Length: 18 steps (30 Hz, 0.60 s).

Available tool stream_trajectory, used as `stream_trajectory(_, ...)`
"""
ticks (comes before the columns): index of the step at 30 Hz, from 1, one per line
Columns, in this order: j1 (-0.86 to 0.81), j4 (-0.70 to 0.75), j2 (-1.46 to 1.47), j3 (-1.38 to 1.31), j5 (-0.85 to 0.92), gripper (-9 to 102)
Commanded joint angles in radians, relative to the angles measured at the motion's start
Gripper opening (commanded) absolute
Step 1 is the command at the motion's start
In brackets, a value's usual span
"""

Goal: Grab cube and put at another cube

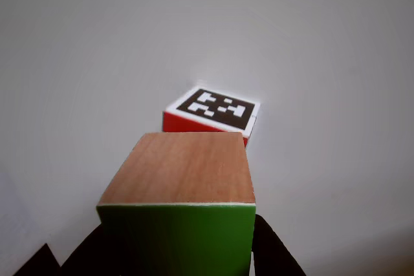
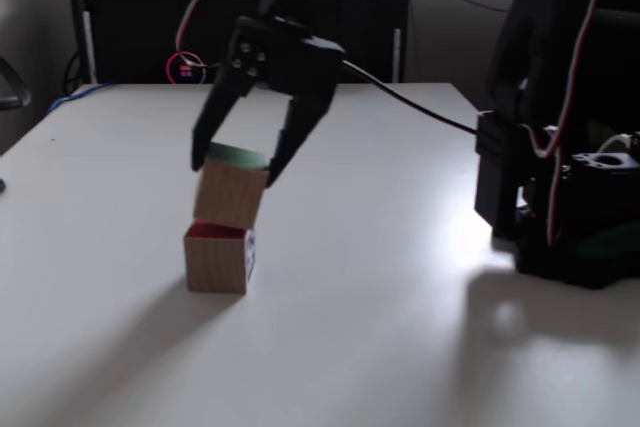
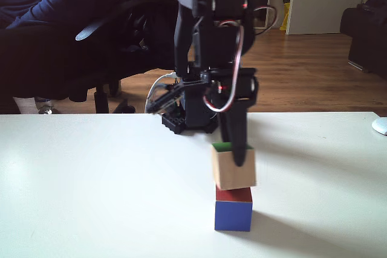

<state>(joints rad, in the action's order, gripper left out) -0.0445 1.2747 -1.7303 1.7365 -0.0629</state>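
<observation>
The gripper (image 2: 232, 165) hangs over the middle of the counter (image 2: 400, 327) with its two black fingers (image 2: 290, 137) spread in a wide V, one down each side of the cube (image 2: 231, 190). In a fixed view the tips sit at the cube's upper corners and press on it. The cube lies between the fingers, green face up, wood-grain sides showing, a little tilted. In another fixed view one finger (image 3: 237, 143) crosses the front of the cube (image 3: 230, 173).

Directly under the gripper, beneath the cube, stands another cube (image 2: 218, 257) on the counter. The wood-and-green block is held just above its top, set slightly off centre. In the other view the cube (image 1: 181, 185) fills the lower middle, with another cube (image 1: 213, 113) partly seen beyond it, its black-and-white marker facing the camera.

Behind the gripper rises the arm's base (image 3: 190, 119). Farther back a person (image 3: 36, 22) in dark clothing sits by an office chair (image 3: 115, 34).
</observation>
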Motion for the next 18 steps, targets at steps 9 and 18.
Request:
stream_trajectory(9, 0.006, 0.02, 0.066, -0.109, -0.011, 14)
stream_trajectory(18, -0.002, 0.025, 0.106, -0.124, 0.009, 30)
